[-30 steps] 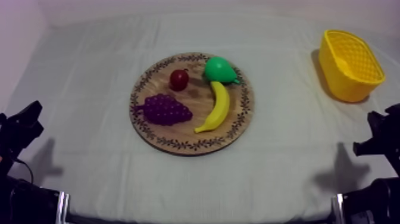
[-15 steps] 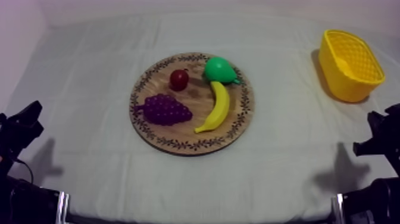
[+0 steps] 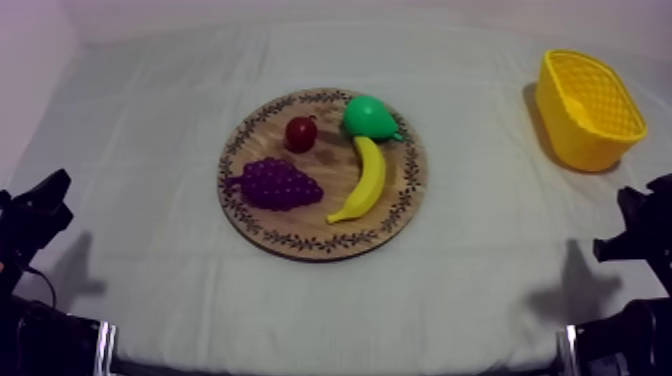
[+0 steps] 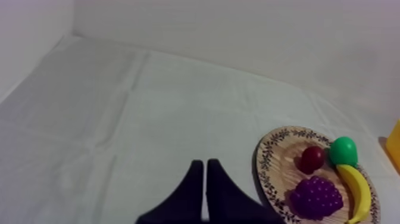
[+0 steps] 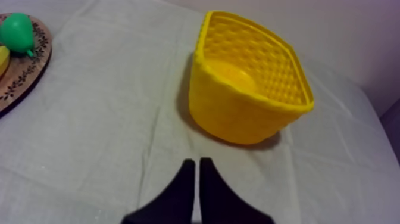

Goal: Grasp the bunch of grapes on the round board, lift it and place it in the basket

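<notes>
While our left arm and right arm sit low at eight and four o'clock of the surface, our left pincer has its two black fingers pressed together into a narrow wedge, gripping nothing, above bare cloth. Our right pincer is likewise closed on nothing and points at the yellow basket, a plastic tub with a dimpled lattice wall. On the round wooden board, with its leaf-patterned rim, the bunch of grapes lies at eight o'clock, knobbly and purple. A smooth small red fruit sits at eleven and a glossy green pear at one. A curved banana runs right of centre, from two toward six. The basket stands at the board's two o'clock, well apart.
</notes>
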